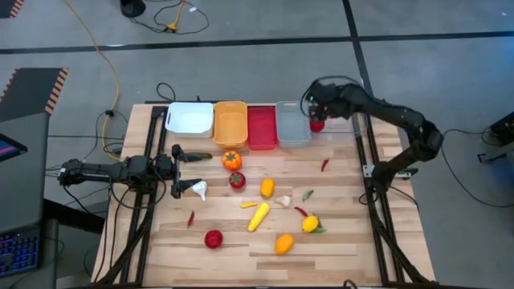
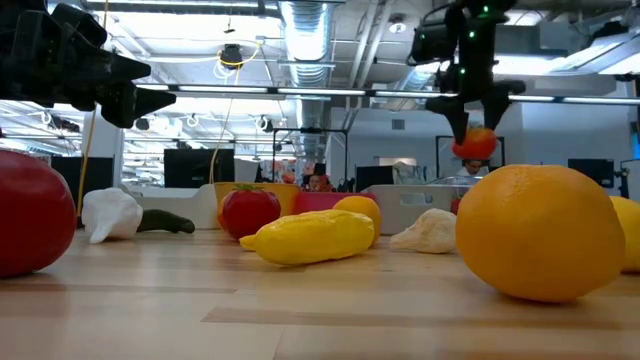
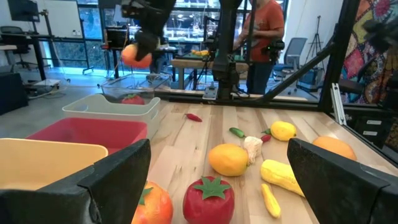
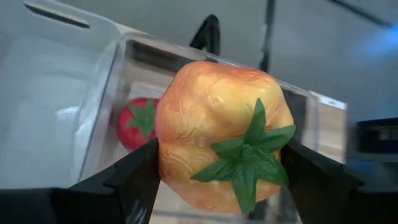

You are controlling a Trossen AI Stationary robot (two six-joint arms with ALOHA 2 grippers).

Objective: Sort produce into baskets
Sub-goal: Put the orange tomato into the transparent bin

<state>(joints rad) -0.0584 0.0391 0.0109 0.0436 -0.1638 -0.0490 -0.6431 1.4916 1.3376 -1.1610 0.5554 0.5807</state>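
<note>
One orange tomato [image 4: 221,134] gripped by right pincer [image 1: 316,115]; left pincer [image 1: 183,172] open; five baskets [image 1: 230,122].

The right arm reaches from the table's right edge across to the far side, elbow bent, its wrist turned downward. The right gripper [image 1: 316,120] hangs in the air with its two dark fingers [image 4: 134,177] clamped on an orange tomato [image 4: 224,134]. The left arm lies stretched low and level from the table's left edge toward the middle, and the left gripper [image 1: 178,171] stands with its fingers [image 3: 118,171] spread wide, holding nothing.
</note>
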